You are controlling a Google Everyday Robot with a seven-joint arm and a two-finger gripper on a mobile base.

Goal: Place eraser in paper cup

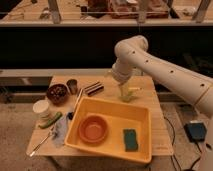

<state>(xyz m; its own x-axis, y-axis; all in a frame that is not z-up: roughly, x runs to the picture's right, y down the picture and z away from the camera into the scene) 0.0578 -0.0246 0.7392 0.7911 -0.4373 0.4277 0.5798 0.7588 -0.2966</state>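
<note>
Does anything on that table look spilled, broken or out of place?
Nothing stands out. The eraser lies flat behind the bin, the paper cup stands upright at the left, and the gripper hangs open and empty near the bin's far edge.

The wooden desk (pixel 159 131) carries everything. The gripper (pixel 127 94) hangs over its far half with fingers apart and nothing between them. Just in front of the gripper sits a large yellow tub (pixel 112 107), covering most of the desk. Near the gripper, on the view's left, lies the eraser (pixel 93 88). Farther that way stand a small metal cup (pixel 72 84) and a dark brown bowl (pixel 57 93). The paper cup (pixel 42 109) stands well apart from the gripper, near the desk's left edge. A green oblong item (pixel 51 121), a grey cloth (pixel 59 132) and a spoon (pixel 40 144) lie farthest from the gripper.
</note>
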